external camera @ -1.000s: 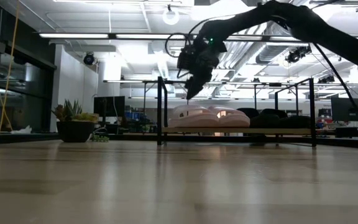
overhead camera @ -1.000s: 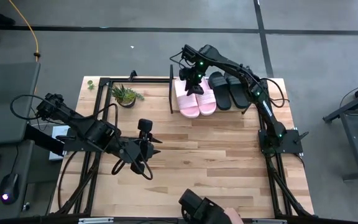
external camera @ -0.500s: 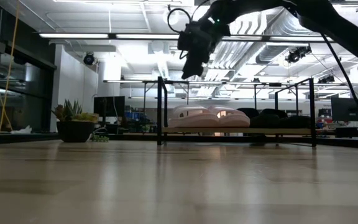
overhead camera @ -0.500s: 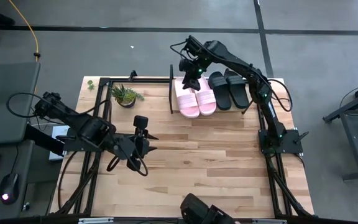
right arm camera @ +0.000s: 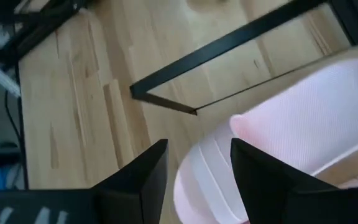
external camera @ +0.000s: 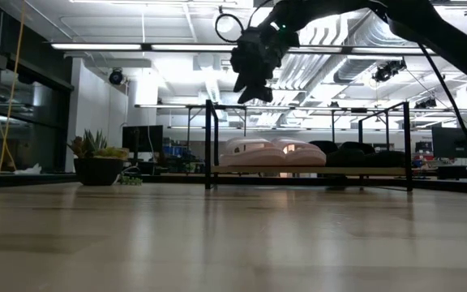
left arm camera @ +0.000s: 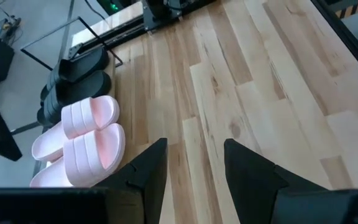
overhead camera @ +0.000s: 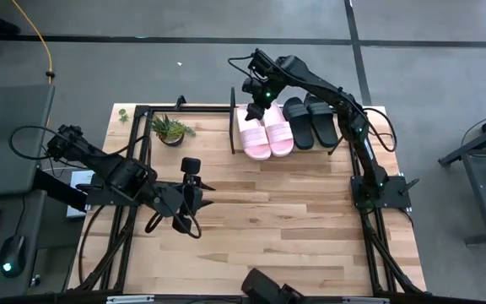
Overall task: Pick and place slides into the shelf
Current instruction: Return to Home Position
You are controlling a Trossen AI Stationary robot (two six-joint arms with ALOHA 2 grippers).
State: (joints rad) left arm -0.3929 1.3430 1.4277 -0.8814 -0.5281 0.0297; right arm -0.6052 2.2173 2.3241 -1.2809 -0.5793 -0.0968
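Two pale pink slides (overhead camera: 265, 135) and two matte black slides (overhead camera: 310, 122) lie side by side, soles down, on the board of the shelf (overhead camera: 232, 131) at the table's far edge. They also show in the low view, pink (external camera: 270, 152) and black (external camera: 355, 154), on the shelf board (external camera: 314, 170). My right gripper (overhead camera: 256, 93) is open and empty, up in the air above the left pink slide (right arm camera: 303, 118). My left gripper (left arm camera: 194, 165) is open and empty over the table's left middle (overhead camera: 194, 181).
A small potted plant (overhead camera: 171, 129) stands at the far left, inside the black rod frame (overhead camera: 146, 127). A dark object (overhead camera: 268, 291) shows at the table's near edge. Bare wooden tabletop (overhead camera: 294, 211) lies between the arms.
My right gripper has risen straight up from just above the pink slides, which stay on the shelf. My left gripper has drawn back a little toward the table's left edge. A hand at the near edge has withdrawn.
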